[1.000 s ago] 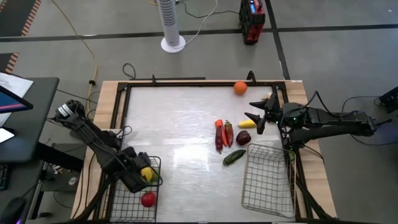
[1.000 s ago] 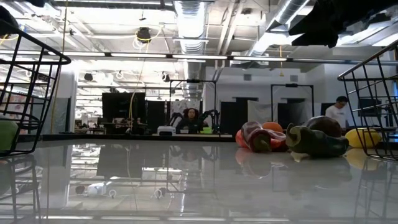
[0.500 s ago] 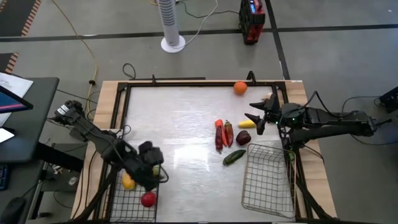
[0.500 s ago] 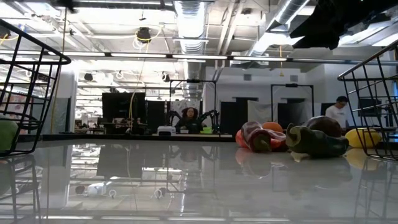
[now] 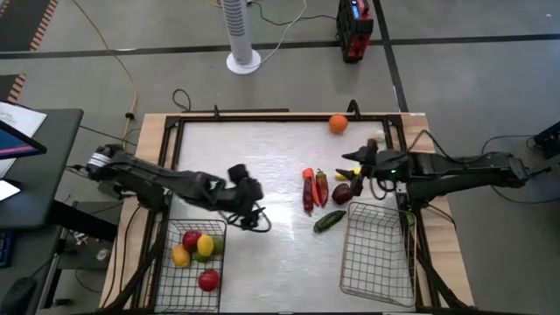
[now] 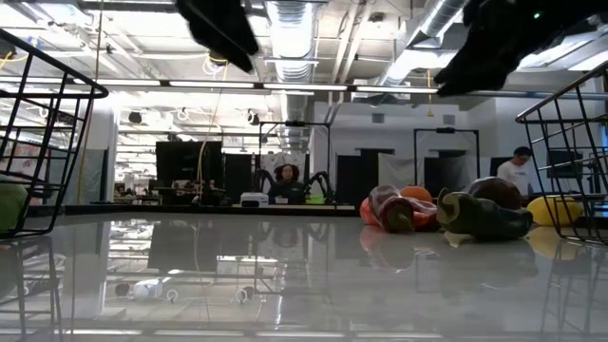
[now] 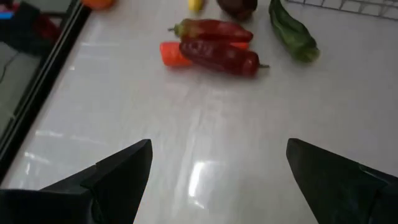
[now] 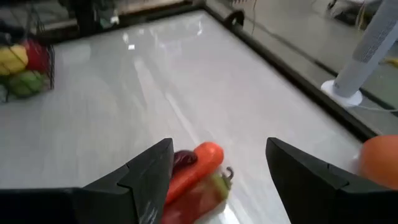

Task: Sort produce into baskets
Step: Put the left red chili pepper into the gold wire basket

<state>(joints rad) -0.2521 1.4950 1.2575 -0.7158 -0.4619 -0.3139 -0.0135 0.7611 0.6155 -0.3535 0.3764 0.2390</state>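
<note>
- Nearest, at the table's left near corner, the left basket (image 5: 188,267) holds a red apple (image 5: 208,280), a lemon (image 5: 205,246), another yellow fruit (image 5: 180,256), a second red piece (image 5: 191,239) and something green; at the right near corner the right basket (image 5: 378,254) has only something green at its far right corner.
- Just beyond the left basket the left gripper (image 5: 253,208) hangs over bare table (image 5: 262,149), fingers wide apart, holding nothing.
- Right of centre lie a green pepper (image 5: 329,220), two red peppers (image 5: 315,190) beside a carrot (image 5: 307,178), and a dark plum (image 5: 342,193).
- The right gripper (image 5: 354,177) hovers above the plum, fingers spread, empty; a yellow piece (image 5: 342,175) lies beneath it.
- Farthest, an orange (image 5: 338,123) sits by the far edge.
</note>
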